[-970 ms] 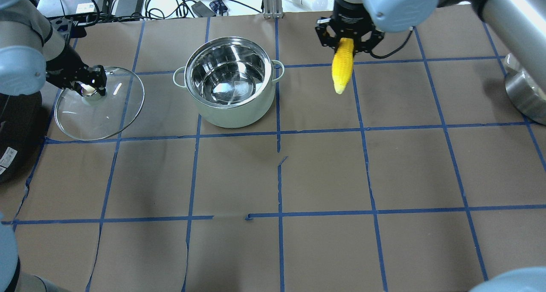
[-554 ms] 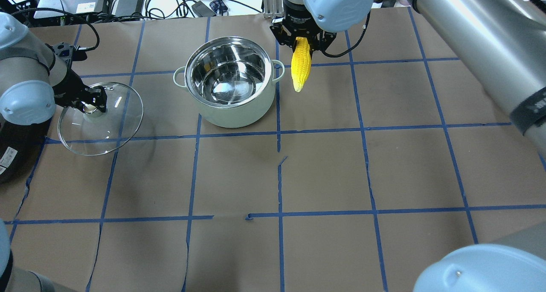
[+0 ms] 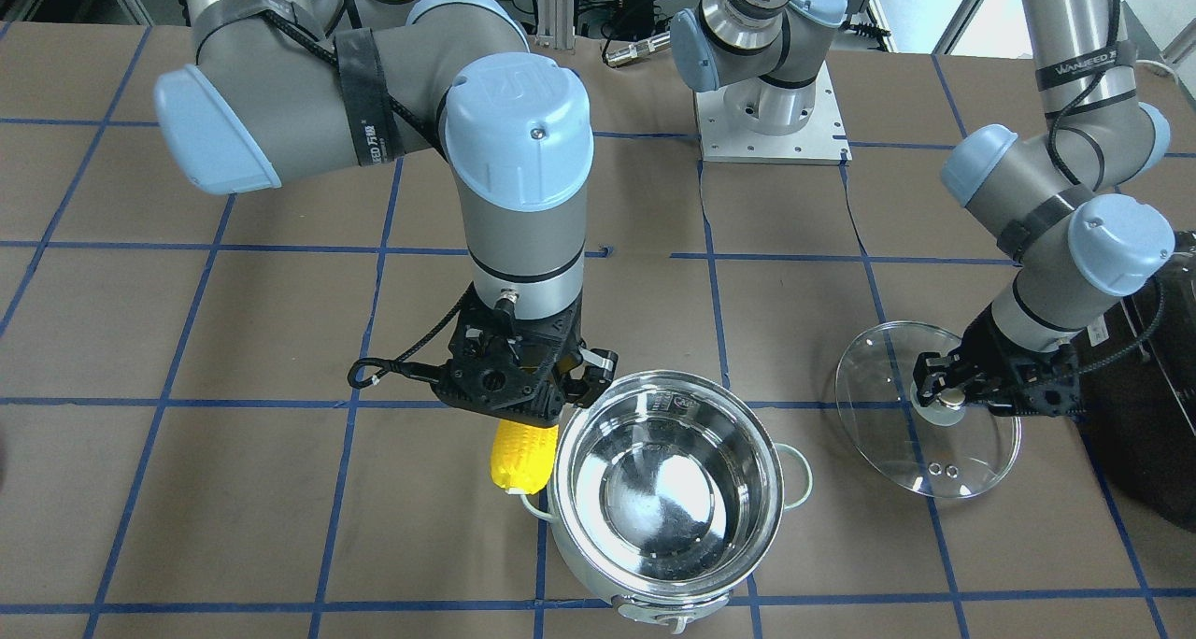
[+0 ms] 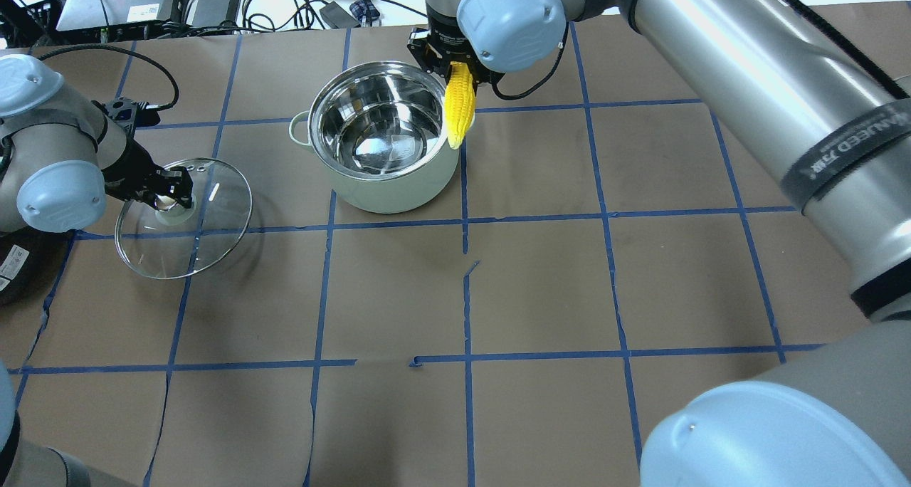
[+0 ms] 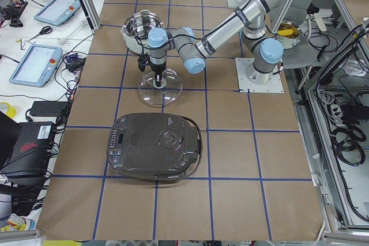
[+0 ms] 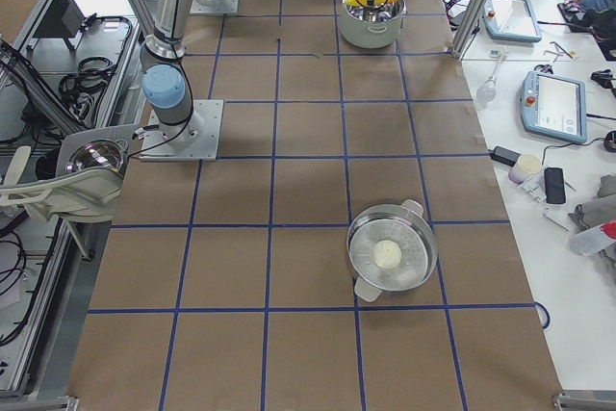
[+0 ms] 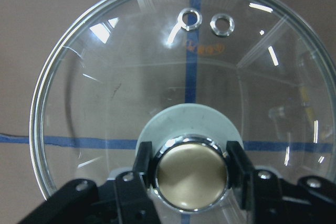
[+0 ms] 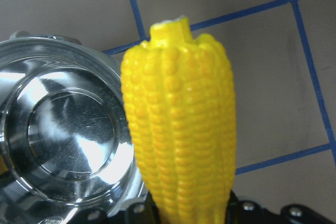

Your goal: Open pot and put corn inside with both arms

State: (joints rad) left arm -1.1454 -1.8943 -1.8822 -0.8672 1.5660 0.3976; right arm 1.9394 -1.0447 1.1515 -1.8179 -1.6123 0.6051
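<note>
Since 0.6 s ago: right pincer [image 4: 458, 74] and corn [image 4: 460, 113] moved left, up to the rim of the pot [image 4: 384, 188]; lid [image 4: 186, 223] drawn nearer the robot.
Overhead: pot open on bench [image 4: 541, 280], corn hanging tip-down.
Front: corn just beside rim, above a side handle.
Left wrist: left pincer [image 7: 190, 163] clamped on lid's knob [image 7: 191, 178].
Right wrist: right pincer grips corn's base.

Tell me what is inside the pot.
Nothing: the pot shows bare steel bottom and walls. The corn, in the right gripper, hangs by the rim, not inside. It hides a sliver of wall overhead.
</note>
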